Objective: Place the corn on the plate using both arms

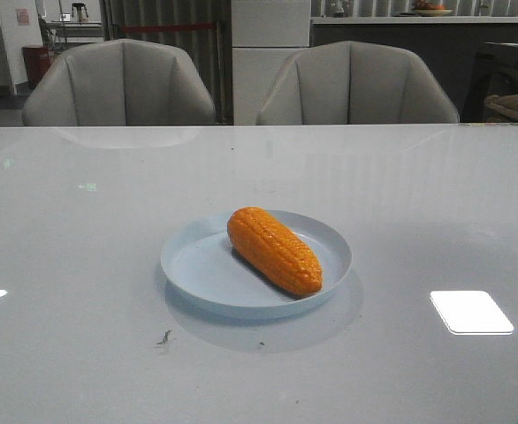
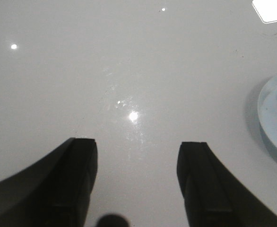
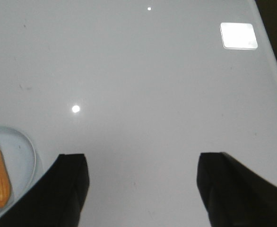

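On the tabletop [image 1: 82, 265], centre: one corn [image 1: 274, 250], lying diagonally inside the plate [image 1: 197, 265], one end close to the near-right rim; placement judged complete. Left gripper [image 2: 136, 177] and right gripper [image 3: 141, 187]: fingers part open on the left, spread wide on the right, both empty, each over bare surface beside the plate. Risk noted: an arm sweeping back low could clip the rim, sliding the plate or rolling the corn out.

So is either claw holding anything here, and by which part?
Nothing is held. Both the left claw and the right claw are open over bare table; the corn lies on the plate.
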### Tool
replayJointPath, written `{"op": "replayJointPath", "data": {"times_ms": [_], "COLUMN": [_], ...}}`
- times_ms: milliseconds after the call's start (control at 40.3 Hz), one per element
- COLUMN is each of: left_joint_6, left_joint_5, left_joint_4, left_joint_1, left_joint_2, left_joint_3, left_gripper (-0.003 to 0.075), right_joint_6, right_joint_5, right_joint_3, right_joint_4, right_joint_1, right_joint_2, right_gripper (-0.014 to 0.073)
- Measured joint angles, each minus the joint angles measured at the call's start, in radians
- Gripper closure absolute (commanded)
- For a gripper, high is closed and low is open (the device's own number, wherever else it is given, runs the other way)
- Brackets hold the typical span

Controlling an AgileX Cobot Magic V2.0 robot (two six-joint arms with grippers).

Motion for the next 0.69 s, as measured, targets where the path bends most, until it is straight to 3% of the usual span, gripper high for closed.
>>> {"op": "replayJointPath", "data": {"times_ms": [248,695], "left_joint_6": [-0.129,-0.136], "left_joint_5": [-0.064,-0.097], "left_joint_4": [0.135,0.151], "left_joint_1": [0.000,0.000], "left_joint_2": [0.017,0.017], "left_joint_3": [0.000,0.000], "left_gripper": [0.0282,0.0283], "right_joint_6": [-0.004,-0.004], "right_joint_5": [-0.059,-0.078], "right_joint_3": [0.328,0.351], "right_joint_4": [0.002,0.003], "right_joint_1": [-0.001,-0.001], "right_joint_2": [-0.184,-0.210], "right_gripper": [0.0012,0.0012]}}
